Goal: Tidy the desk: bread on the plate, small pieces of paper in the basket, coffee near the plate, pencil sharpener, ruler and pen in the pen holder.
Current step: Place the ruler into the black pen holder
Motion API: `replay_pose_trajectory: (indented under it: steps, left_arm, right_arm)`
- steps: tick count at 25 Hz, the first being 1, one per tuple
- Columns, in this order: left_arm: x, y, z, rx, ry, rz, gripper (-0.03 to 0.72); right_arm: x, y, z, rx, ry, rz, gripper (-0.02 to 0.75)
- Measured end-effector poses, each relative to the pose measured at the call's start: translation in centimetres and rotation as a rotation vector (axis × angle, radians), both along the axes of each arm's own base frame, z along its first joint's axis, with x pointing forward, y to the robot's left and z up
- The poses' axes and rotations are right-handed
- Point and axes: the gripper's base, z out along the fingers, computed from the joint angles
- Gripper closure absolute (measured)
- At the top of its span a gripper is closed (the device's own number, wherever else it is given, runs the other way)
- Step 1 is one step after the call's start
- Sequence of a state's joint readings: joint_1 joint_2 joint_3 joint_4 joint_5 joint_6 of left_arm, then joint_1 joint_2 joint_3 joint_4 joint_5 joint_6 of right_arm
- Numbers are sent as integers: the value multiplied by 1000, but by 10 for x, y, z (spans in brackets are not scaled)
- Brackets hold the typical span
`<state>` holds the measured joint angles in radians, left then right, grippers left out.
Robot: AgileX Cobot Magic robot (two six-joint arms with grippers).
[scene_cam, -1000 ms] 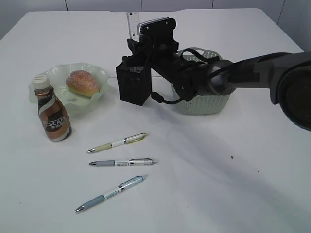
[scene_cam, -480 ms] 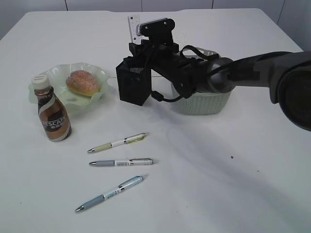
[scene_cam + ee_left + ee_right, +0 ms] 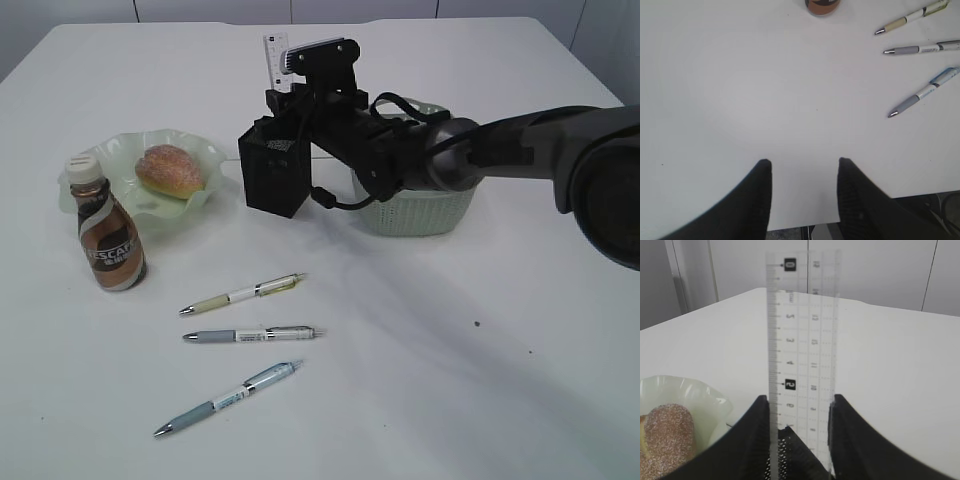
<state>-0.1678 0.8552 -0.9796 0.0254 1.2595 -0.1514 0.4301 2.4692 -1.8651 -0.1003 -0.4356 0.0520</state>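
While upright, ruler (image 3: 801,365) stands between right gripper (image 3: 799,412), seemingly gripped.

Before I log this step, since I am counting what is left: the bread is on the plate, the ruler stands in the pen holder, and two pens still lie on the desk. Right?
Not quite. Three pens lie on the desk, not two, as the exterior view shows. The bread is on the plate, but the ruler is still held by the right gripper at the pen holder.
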Motion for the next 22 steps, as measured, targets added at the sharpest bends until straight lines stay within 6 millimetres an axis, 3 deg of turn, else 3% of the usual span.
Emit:
replay_pose_trajectory:
  steps: [6,13,22]
  left_arm:
    - [0,0,0,-2,0,0,370]
    - [0,0,0,-2,0,0,371]
    - [0,0,0,-2,0,0,370]
  right_arm:
    - [0,0,0,0,0,0,458]
    - [5,-5,2,-18,26,-21,360]
    - [5,-5,1,-21,34,-22,351]
